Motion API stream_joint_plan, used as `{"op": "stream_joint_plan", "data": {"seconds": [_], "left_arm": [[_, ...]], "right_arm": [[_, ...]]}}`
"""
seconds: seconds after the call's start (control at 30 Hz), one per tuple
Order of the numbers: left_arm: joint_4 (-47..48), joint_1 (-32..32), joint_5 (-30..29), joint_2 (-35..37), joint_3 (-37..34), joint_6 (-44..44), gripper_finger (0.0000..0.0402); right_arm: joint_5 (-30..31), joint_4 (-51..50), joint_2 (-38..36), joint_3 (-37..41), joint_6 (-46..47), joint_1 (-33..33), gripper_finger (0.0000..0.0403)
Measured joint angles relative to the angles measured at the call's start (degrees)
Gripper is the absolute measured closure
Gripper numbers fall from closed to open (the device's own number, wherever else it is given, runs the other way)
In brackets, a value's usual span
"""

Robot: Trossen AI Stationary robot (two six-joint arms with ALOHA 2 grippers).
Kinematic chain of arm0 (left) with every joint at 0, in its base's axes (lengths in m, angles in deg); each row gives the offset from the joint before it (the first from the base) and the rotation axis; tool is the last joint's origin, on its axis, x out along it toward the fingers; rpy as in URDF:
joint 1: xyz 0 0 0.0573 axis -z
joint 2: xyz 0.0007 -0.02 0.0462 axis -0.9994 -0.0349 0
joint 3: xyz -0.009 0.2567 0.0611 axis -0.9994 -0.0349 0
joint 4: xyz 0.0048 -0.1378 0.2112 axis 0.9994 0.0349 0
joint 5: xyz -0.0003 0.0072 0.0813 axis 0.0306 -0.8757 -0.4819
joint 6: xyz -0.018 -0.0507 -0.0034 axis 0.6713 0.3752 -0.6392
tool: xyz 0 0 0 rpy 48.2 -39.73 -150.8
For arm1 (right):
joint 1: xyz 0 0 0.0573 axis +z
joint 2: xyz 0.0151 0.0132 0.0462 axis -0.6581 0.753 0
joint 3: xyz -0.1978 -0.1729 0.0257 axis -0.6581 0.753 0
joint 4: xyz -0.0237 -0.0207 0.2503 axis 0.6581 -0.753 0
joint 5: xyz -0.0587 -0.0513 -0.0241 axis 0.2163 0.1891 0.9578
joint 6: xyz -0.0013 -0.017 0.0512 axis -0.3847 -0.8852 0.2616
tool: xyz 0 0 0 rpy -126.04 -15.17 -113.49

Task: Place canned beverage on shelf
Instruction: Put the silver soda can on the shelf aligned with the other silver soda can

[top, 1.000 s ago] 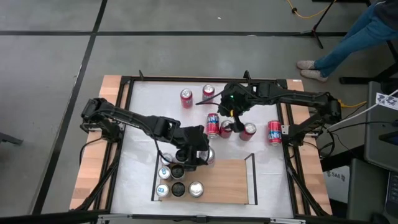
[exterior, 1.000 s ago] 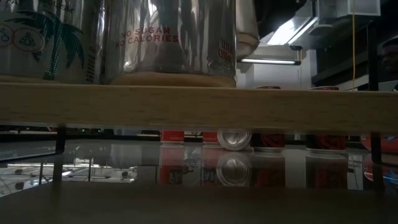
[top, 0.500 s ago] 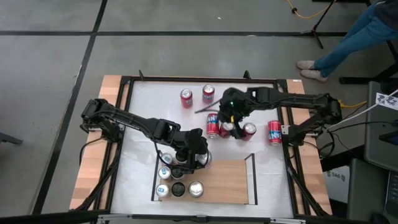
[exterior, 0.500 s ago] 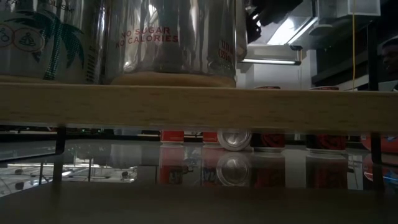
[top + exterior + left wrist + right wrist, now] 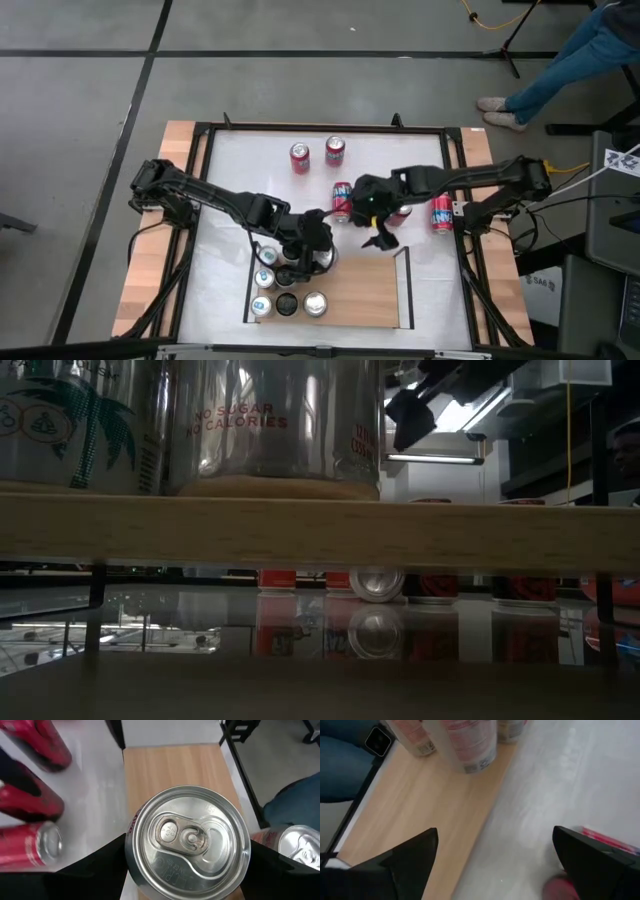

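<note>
While the white table (image 5: 420, 160) fills most of the high view, we see the shelf (image 5: 360, 290) lying at its near edge, a light-wood panel with thin black rails on its short sides. Our left arm reaches in from the left, and its left hand (image 5: 318, 252) sits over the far edge of the shelf, near its middle, its fingers clamped around a silver can (image 5: 187, 842) held upright. In the left wrist view the can's top fills the frame, with the bare wood of the shelf just beyond it. Our right arm comes in from the right, and its right hand (image 5: 378, 232) hovers just off the far edge of the shelf with its fingers spread wide and nothing between them.

Several cans (image 5: 285, 290) already stand packed on the left end of the shelf, just beside the held one. Red cans (image 5: 342, 200) are scattered on the far half of the table, one lying on its side (image 5: 441, 213).

We judge the main risk to be crowding. If we lower the held can too near its neighbours, it may knock them over, or it may land on the shelf's edge and tip. Our two hands are also near each other, so a careless sweep could make them collide.
</note>
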Motion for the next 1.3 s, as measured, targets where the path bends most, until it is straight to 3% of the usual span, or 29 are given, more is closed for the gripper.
{"op": "stream_joint_plan", "data": {"seconds": [0.73,1.03,1.3], "left_arm": [[-4.6,0.3,0.1,0.0,-4.3,1.0,0.0117],[-11.7,-0.8,0.4,-0.1,-4.3,-0.9,0.0117],[-15.5,-1.6,2.4,-4.9,-4.3,-1.0,0.0117]], "right_arm": [[4.0,20.0,0.0,9.9,6.6,2.5,0.002],[7.1,19.7,0.0,10.2,6.0,2.5,0.002],[8.0,14.8,0.0,10.2,5.5,2.5,0.002]]}}
